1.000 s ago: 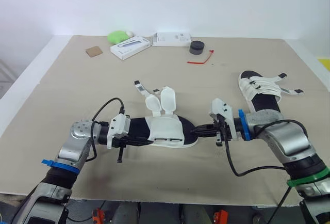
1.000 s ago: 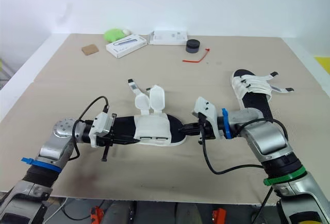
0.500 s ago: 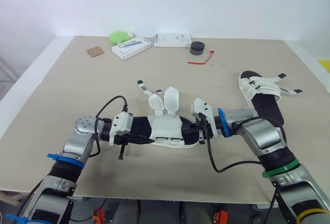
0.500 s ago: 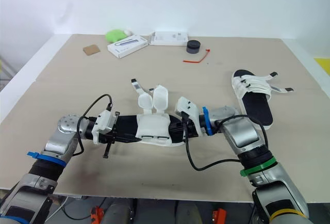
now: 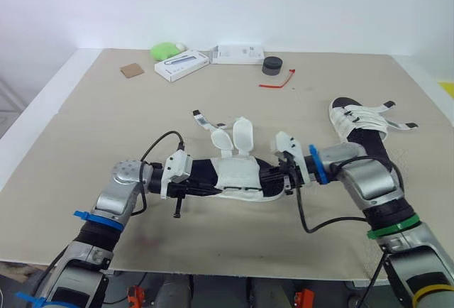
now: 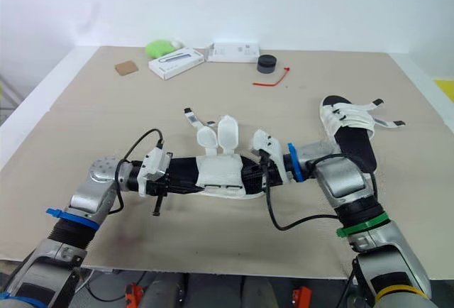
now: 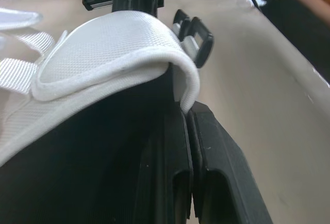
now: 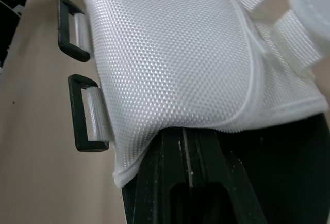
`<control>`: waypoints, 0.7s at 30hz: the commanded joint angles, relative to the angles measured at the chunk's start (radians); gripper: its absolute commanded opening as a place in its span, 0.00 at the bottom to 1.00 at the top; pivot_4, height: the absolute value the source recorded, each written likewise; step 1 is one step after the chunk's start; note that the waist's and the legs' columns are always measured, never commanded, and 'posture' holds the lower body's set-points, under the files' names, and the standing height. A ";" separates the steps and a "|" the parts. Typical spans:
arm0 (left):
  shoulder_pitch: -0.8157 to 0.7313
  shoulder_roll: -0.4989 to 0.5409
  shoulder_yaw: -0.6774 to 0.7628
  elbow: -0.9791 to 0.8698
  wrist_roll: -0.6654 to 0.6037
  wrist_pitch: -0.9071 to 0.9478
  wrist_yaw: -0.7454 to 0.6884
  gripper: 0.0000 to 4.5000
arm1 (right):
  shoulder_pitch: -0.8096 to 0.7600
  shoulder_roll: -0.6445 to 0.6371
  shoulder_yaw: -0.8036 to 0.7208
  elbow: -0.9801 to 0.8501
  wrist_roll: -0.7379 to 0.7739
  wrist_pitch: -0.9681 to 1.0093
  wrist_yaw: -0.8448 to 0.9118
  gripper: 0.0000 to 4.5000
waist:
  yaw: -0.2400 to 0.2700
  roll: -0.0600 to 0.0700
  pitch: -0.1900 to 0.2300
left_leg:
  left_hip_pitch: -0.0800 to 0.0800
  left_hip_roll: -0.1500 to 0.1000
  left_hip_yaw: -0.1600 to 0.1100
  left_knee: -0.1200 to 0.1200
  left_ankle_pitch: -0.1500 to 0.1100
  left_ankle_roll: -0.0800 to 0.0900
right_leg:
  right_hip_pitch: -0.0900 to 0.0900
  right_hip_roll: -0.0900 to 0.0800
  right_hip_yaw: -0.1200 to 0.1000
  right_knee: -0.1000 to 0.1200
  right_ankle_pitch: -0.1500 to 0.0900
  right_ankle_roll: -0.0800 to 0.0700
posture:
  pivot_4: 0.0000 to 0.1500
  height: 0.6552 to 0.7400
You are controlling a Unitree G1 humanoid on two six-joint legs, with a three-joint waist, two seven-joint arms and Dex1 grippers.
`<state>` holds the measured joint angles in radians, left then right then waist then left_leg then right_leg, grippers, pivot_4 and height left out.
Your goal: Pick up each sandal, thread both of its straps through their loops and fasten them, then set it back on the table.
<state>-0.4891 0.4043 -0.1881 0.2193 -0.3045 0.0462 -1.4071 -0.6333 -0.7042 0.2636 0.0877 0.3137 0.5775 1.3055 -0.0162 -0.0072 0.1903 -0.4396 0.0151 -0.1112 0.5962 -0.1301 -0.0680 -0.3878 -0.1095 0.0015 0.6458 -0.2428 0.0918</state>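
A black-soled sandal (image 5: pixel 237 177) with a white upper lies lengthwise between my two grippers at the table's middle front. My left gripper (image 5: pixel 204 186) is shut on its heel end. My right gripper (image 5: pixel 269 178) is shut on its toe end. In both wrist views the black fingers (image 7: pixel 206 182) (image 8: pixel 201 182) are at the edge of the white upper. Its two white straps (image 5: pixel 240 136) stand up loose, and the black loops (image 8: pixel 85 113) hang free on the near side. The second sandal (image 5: pixel 362 129) lies at the right with its straps spread open.
At the back of the table (image 5: pixel 85 130) are two white boxes (image 5: pixel 180 64) (image 5: pixel 237 54), a green object (image 5: pixel 164 50), a black round object (image 5: pixel 270 65), a red tie (image 5: pixel 277 81) and a brown card (image 5: pixel 130 70). A person's arm (image 7: pixel 304 2) shows beyond the table edge.
My right gripper, at the toe's tip earlier, has come in further and is shut on it. The sandal and both grippers have since shifted slightly right.
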 commanded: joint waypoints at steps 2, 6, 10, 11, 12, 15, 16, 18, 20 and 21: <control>0.004 -0.019 -0.039 -0.029 -0.008 0.020 -0.001 0.00 | -0.008 -0.004 -0.021 0.022 0.004 -0.011 0.015 0.01 | -0.003 0.000 0.000 | 0.000 0.000 0.000 -0.002 0.000 0.000 | 0.000 0.000 0.000 0.000 0.000 0.001 | 1.00 1.00; 0.003 -0.022 -0.044 -0.027 -0.006 0.023 0.001 0.00 | -0.009 0.026 -0.010 0.034 0.007 -0.004 0.012 0.01 | -0.005 0.000 0.000 | 0.001 0.000 0.000 -0.002 0.000 0.000 | -0.001 0.000 0.000 0.000 -0.002 -0.001 | 1.00 1.00; 0.004 -0.014 -0.043 -0.012 0.003 0.012 -0.004 0.00 | 0.020 0.031 0.043 0.071 -0.047 -0.047 0.021 0.01 | -0.006 0.000 0.000 | 0.001 0.001 0.000 -0.002 0.000 0.000 | -0.001 0.001 0.000 0.000 -0.002 -0.002 | 1.00 1.00; 0.005 -0.012 -0.042 -0.011 0.004 0.011 -0.005 0.00 | 0.025 0.031 0.056 0.088 -0.065 -0.058 0.022 0.01 | -0.006 0.000 0.000 | 0.001 0.001 0.000 -0.002 0.000 0.000 | -0.001 0.001 0.000 0.000 -0.002 -0.002 | 1.00 1.00; 0.007 -0.010 -0.040 -0.013 0.004 0.011 -0.006 0.00 | 0.031 0.030 0.071 0.109 -0.088 -0.079 0.021 0.01 | -0.006 0.000 0.000 | 0.002 0.001 0.000 -0.002 0.000 0.000 | 0.000 0.001 0.000 0.000 -0.002 -0.002 | 1.00 1.00; 0.017 -0.005 -0.040 -0.025 0.003 0.014 -0.006 0.00 | 0.043 0.038 0.107 0.190 -0.143 -0.139 0.023 0.01 | -0.007 -0.001 -0.005 | 0.003 0.001 0.000 -0.002 0.000 0.000 | 0.001 0.001 0.000 0.000 -0.002 -0.002 | 1.00 1.00; 0.022 -0.002 -0.042 -0.032 0.004 0.015 -0.007 0.00 | 0.044 0.042 0.119 0.217 -0.162 -0.161 0.022 0.01 | -0.007 -0.002 -0.007 | 0.003 0.001 0.000 -0.002 0.000 0.000 | 0.001 0.001 0.000 0.000 -0.002 -0.002 | 1.00 1.00; 0.030 0.004 -0.044 -0.042 0.005 0.018 -0.008 0.00 | 0.043 0.049 0.129 0.250 -0.179 -0.187 0.024 0.01 | -0.008 -0.005 -0.014 | 0.005 0.001 0.000 -0.002 0.000 0.000 | 0.003 0.001 0.000 0.000 -0.002 -0.002 | 1.00 1.00; 0.034 0.007 -0.045 -0.048 0.007 0.020 -0.007 0.00 | 0.039 0.056 0.128 0.268 -0.181 -0.198 0.030 0.01 | -0.008 -0.007 -0.019 | 0.009 0.002 0.001 -0.003 -0.001 -0.001 | 0.006 0.001 0.000 0.000 -0.003 -0.003 | 1.00 1.00; 0.038 0.011 -0.043 -0.057 0.005 0.022 -0.006 0.00 | 0.037 0.061 0.125 0.272 -0.177 -0.198 0.033 0.01 | -0.008 -0.008 -0.021 | 0.010 0.002 0.001 -0.003 -0.001 -0.001 | 0.008 0.001 0.000 0.000 -0.003 -0.003 | 1.00 1.00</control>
<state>-0.4692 0.4153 -0.2076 0.2100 -0.2808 0.0668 -1.3842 -0.6418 -0.6413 0.3125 0.2727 0.2298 0.3599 1.3500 -0.0242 -0.0150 0.1695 -0.4284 0.0172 -0.1105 0.5929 -0.1317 -0.0704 -0.3797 -0.1088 0.0012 0.6457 -0.2462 0.0884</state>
